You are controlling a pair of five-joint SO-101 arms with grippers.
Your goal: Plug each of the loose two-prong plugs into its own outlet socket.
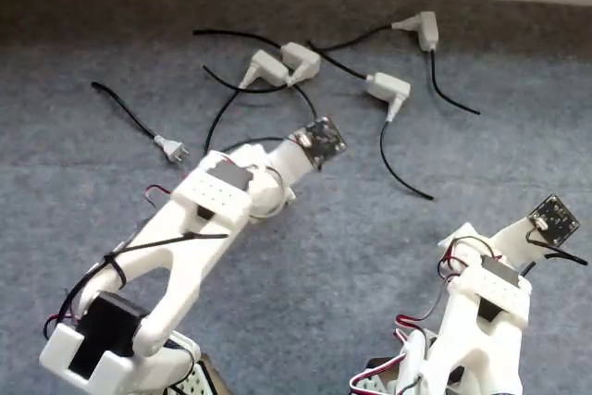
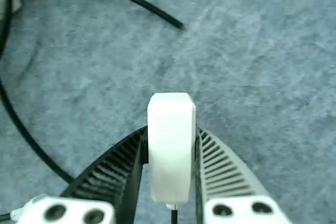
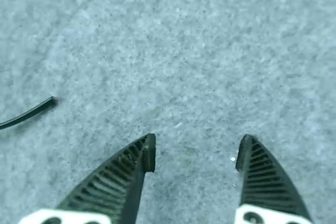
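Grey carpeted table (image 1: 351,228). One corded two-prong plug (image 1: 171,147) lies on it; four white corded outlet sockets (image 1: 388,87) lie scattered beyond the plug.

Held white piece (image 2: 170,145) — type unclear (cord (image 2: 174,216) cropped).

Five white connectors (image 1: 388,87) (one clamped in jaws), one two-prong plug (image 1: 169,146).
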